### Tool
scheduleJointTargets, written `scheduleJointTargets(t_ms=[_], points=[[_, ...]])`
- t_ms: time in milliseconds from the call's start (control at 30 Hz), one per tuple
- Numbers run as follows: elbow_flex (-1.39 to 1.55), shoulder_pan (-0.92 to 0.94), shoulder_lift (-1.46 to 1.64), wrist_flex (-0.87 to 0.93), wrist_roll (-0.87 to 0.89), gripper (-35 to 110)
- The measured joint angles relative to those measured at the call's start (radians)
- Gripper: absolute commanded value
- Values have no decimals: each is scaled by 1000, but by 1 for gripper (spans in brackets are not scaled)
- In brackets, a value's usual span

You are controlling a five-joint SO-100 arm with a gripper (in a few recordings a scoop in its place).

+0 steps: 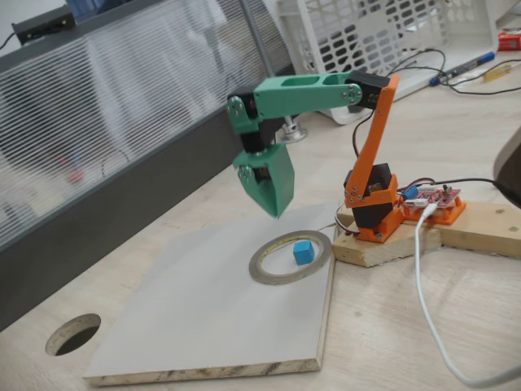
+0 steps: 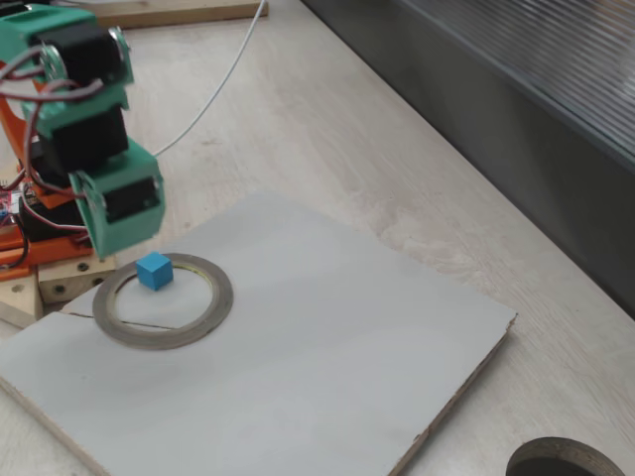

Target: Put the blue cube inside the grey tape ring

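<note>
You see the blue cube sitting inside the grey tape ring, resting on the grey board that the ring lies on. In both fixed views the cube is close to the ring's inner rim on the side nearest the arm's base, not in the middle of the hollow. The ring itself lies flat near the board's corner closest to that base, and the board lies on the wooden tabletop.

Your green gripper hangs above the board, tip pointing down, just beside the ring's far edge and apart from the cube. It holds nothing. Its fingers look drawn together into one point, though you cannot tell for sure from these angles

A round hole is cut through the tabletop beyond the board's opposite corner
</note>
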Motion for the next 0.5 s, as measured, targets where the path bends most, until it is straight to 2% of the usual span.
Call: scheduleJointTargets(t_ms=[500], points=[[-84, 6, 0, 84, 0, 0]])
